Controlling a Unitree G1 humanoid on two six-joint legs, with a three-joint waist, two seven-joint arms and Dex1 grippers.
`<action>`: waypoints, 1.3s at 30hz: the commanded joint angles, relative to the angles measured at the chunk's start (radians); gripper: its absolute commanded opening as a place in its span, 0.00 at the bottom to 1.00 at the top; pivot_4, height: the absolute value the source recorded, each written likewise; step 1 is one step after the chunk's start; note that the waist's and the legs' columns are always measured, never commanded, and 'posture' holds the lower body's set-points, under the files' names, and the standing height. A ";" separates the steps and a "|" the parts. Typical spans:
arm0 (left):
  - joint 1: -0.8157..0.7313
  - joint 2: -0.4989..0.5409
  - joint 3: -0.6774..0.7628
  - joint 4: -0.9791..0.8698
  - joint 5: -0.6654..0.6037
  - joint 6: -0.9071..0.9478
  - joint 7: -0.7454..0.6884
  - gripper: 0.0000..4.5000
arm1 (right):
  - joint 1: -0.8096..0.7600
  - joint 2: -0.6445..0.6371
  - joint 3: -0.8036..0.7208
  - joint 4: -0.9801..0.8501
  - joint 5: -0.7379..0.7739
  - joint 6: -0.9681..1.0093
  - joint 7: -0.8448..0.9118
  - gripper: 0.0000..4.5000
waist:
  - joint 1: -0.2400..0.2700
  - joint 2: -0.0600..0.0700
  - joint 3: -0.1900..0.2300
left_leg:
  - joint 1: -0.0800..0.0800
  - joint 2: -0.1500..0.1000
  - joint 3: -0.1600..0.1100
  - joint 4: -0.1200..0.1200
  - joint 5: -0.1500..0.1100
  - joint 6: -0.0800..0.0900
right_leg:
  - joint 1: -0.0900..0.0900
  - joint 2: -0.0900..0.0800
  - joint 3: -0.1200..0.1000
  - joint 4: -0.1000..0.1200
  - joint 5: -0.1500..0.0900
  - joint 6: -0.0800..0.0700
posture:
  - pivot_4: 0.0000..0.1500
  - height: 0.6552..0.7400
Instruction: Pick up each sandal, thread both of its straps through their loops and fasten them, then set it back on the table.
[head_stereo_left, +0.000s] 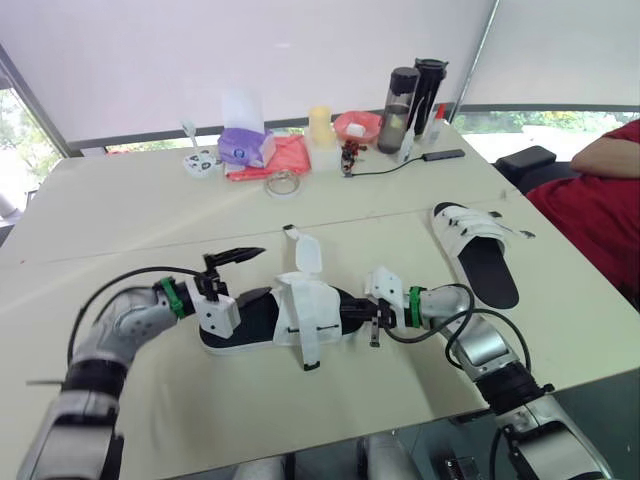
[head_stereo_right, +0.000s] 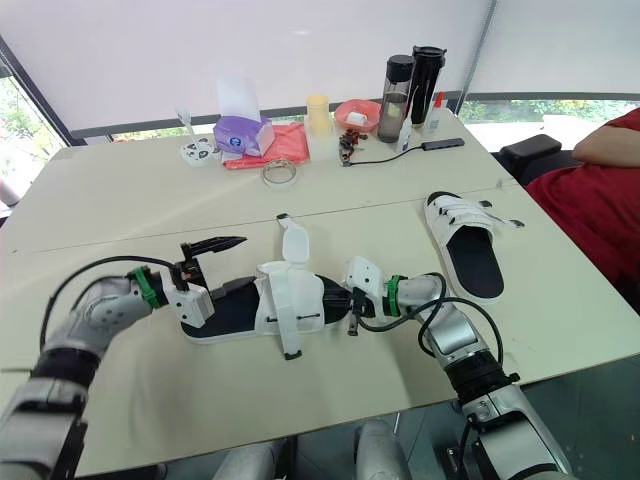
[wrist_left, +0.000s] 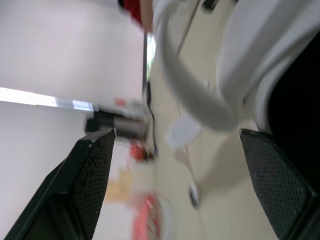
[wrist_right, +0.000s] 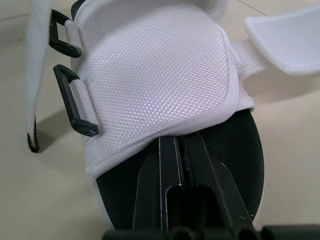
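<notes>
Sandal (head_stereo_left: 300, 312) between left tool (head_stereo_left: 226, 276), right tool (head_stereo_left: 373, 322)

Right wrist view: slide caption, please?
Shut right pincer tucked under the sandal's white upper, a loose strap beside its black loops.

Right claw (wrist_right: 174, 145) tips beneath sandal (wrist_right: 155, 75) upper

sandal (wrist_right: 155, 75) upper is white woven cloth, coarse and matt; its loops (wrist_right: 75, 102) are matt black plastic, the footbed (wrist_right: 240, 150) smooth matt black. strap (wrist_right: 282, 42) is white webbing, soft-looking. left gripper (wrist_left: 175, 135) jaws carry black pads (wrist_left: 95, 175), finely dimpled. table (head_stereo_left: 130, 200) top smooth, matt cream. the two bottles (head_stereo_left: 402, 95) look glossy and dark.
</notes>
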 joint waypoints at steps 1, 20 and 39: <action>0.114 0.016 0.029 -0.373 -0.381 0.552 -0.106 0.91 | 0.013 0.001 0.027 0.070 -0.052 0.016 -0.013 0.01 | 0.003 -0.001 0.000 | 0.000 0.000 -0.001 0.000 0.000 0.000 | 0.000 0.000 0.000 0.000 -0.002 -0.003 | 1.00 1.00; 0.544 0.286 0.192 -1.099 -1.185 1.617 -0.212 0.91 | 0.039 -0.013 0.045 0.070 -0.056 0.029 0.043 0.01 | 0.007 -0.002 -0.002 | 0.001 0.000 -0.001 -0.005 -0.003 -0.004 | 0.001 -0.004 0.000 -0.003 -0.012 -0.012 | 1.00 1.00; 0.306 0.076 -0.099 -0.911 -1.000 1.616 -0.287 0.91 | 0.054 -0.011 0.041 0.038 -0.057 0.061 0.018 0.01 | 0.015 -0.004 -0.014 | -0.001 0.003 0.001 -0.016 -0.003 -0.004 | -0.001 -0.003 -0.002 -0.017 -0.010 -0.016 | 1.00 1.00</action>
